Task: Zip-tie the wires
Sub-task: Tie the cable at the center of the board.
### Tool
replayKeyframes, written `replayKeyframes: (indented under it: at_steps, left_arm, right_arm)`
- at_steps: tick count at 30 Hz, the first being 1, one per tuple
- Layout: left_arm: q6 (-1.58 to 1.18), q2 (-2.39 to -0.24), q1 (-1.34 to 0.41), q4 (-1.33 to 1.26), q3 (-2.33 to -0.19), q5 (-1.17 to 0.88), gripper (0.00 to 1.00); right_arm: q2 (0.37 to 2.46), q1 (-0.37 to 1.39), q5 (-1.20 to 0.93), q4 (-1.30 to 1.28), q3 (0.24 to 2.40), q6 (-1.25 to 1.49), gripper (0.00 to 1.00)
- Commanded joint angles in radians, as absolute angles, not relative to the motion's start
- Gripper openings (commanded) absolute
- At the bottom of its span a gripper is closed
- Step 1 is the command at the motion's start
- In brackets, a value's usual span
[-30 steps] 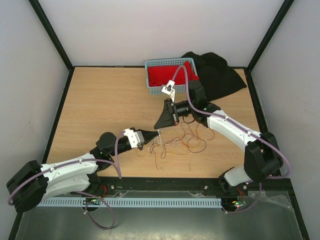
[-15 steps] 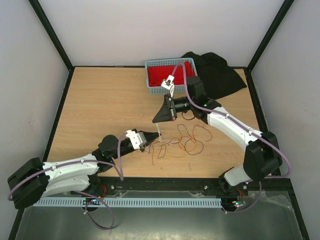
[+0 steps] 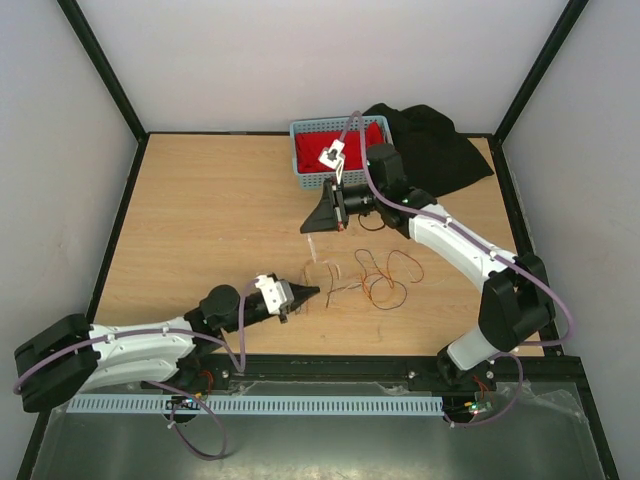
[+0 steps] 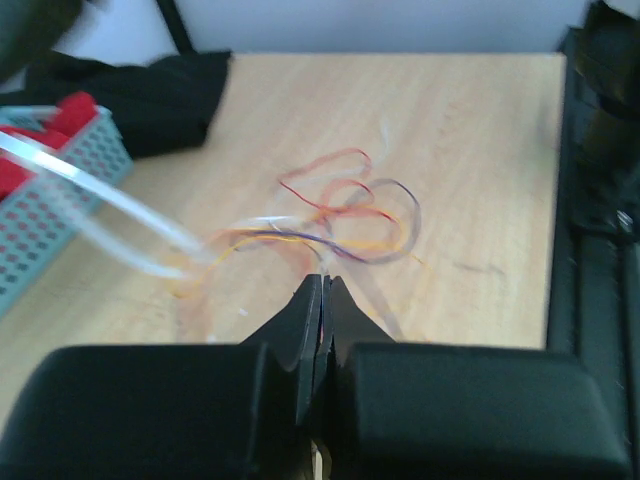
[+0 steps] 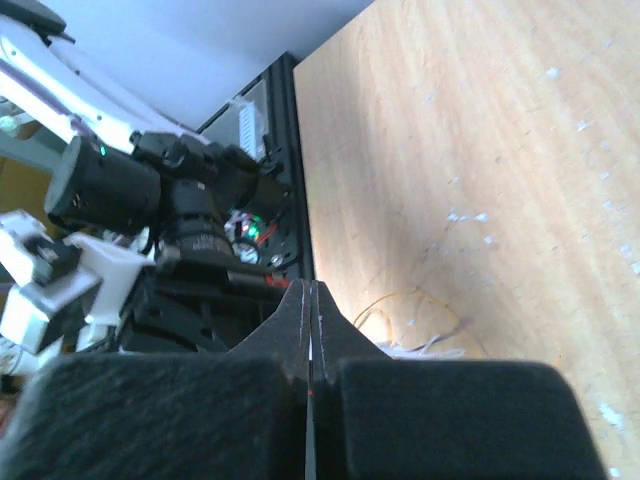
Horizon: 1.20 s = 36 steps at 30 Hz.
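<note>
**Inspector A:** What is the work surface?

**Inspector B:** A light wooden table (image 3: 200, 220) is standing inside a white-walled enclosure with black corner posts. A blue basket (image 3: 303, 170) holding a red cloth (image 3: 312, 150) is sitting at the far edge. A black cloth (image 3: 440, 150) is lying just to its right.

**Inspector A:** Where are the wires?

**Inspector B:** The wires (image 3: 372, 275) are lying in loose curls on the table, between the two arms and nearer the front edge.

**Inspector A:** And the zip tie?

**Inspector B:** The zip tie (image 4: 110, 197) is rising off the table from the left end of the bundle. In the left wrist view it is showing as two pale strands that are meeting at the wires. The right gripper (image 3: 308, 228) is pinching its upper end, fingers pressed together.

**Inspector A:** What is the left gripper doing?

**Inspector B:** The left gripper (image 3: 308, 291) is hovering well above the table, just beside the near-left end of the wires, with its jaws fully closed. I cannot tell whether a strand is sitting between them.
</note>
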<state>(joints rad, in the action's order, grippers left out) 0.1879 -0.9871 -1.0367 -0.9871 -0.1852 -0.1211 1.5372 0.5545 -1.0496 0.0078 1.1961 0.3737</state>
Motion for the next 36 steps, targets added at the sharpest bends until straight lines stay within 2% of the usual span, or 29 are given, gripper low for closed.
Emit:
replayKeyframes:
  at_steps: [1, 11, 12, 16, 17, 21, 26, 33, 36]
  left_arm:
    - [0.11, -0.976, -1.077, -0.955, -0.13, -0.153, 0.0]
    - [0.121, -0.886, -1.088, -0.887, -0.107, -0.002, 0.02]
    - [0.133, -0.857, -1.087, -0.851, -0.116, 0.022, 0.05]
    - [0.177, -0.715, -1.072, -0.715, -0.15, 0.103, 0.43]
    - [0.183, -0.673, -1.063, -0.687, -0.154, 0.113, 0.48]
    - [0.151, -0.532, -0.992, -0.525, -0.202, 0.125, 0.55]
    - [0.092, -0.449, -0.877, -0.405, -0.276, -0.006, 0.63]
    - [0.042, -0.532, -0.786, -0.371, -0.368, -0.262, 0.8]
    - [0.057, -0.595, -0.786, -0.375, -0.402, -0.314, 0.83]
  right_arm:
    - [1.539, 0.54, -1.016, 0.09, 1.257, 0.363, 0.0]
    - [1.514, 0.54, -1.043, 0.104, 1.205, 0.379, 0.0]
    - [1.509, 0.54, -1.05, 0.103, 1.194, 0.378, 0.0]
    - [1.491, 0.54, -1.076, 0.1, 1.148, 0.372, 0.0]
    - [1.484, 0.54, -1.083, 0.101, 1.137, 0.367, 0.0]
    - [1.461, 0.54, -1.118, 0.099, 1.109, 0.346, 0.0]
    - [1.44, 0.54, -1.207, 0.104, 1.091, 0.35, 0.0]
    - [1.384, 0.541, -1.293, 0.102, 1.067, 0.355, 0.0]
    - [1.368, 0.541, -1.293, 0.104, 1.055, 0.361, 0.0]
